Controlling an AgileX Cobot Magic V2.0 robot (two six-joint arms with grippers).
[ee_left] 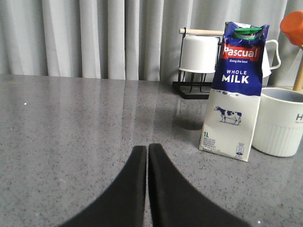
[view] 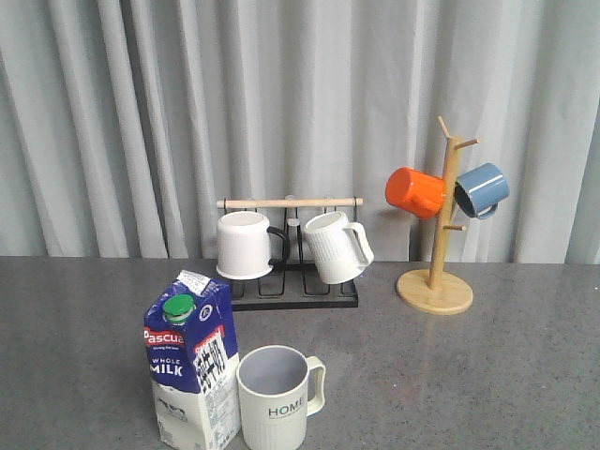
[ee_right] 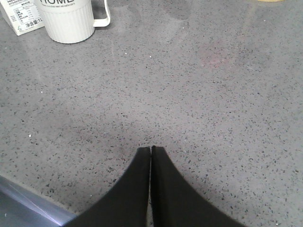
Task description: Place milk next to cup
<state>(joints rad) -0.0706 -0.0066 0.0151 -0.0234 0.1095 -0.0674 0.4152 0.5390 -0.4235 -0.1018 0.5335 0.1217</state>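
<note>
The blue and white milk carton (view: 190, 370) with a green cap stands upright on the grey table, right beside the pale ribbed HOME cup (view: 275, 398) at its left side. Both show in the left wrist view, the milk (ee_left: 234, 94) and the cup (ee_left: 283, 120) close together. The right wrist view shows the cup (ee_right: 68, 19) and a corner of the milk (ee_right: 21, 20). My left gripper (ee_left: 147, 147) is shut and empty, short of the milk. My right gripper (ee_right: 151, 149) is shut and empty over bare table. Neither gripper shows in the front view.
A black rack (view: 291, 292) with a wooden bar holds a plain white mug (view: 244, 245) and a white ribbed mug (view: 335, 247) behind the milk. A wooden mug tree (view: 437, 281) at the back right carries an orange mug (view: 414, 192) and a blue mug (view: 482, 190). Grey curtain behind.
</note>
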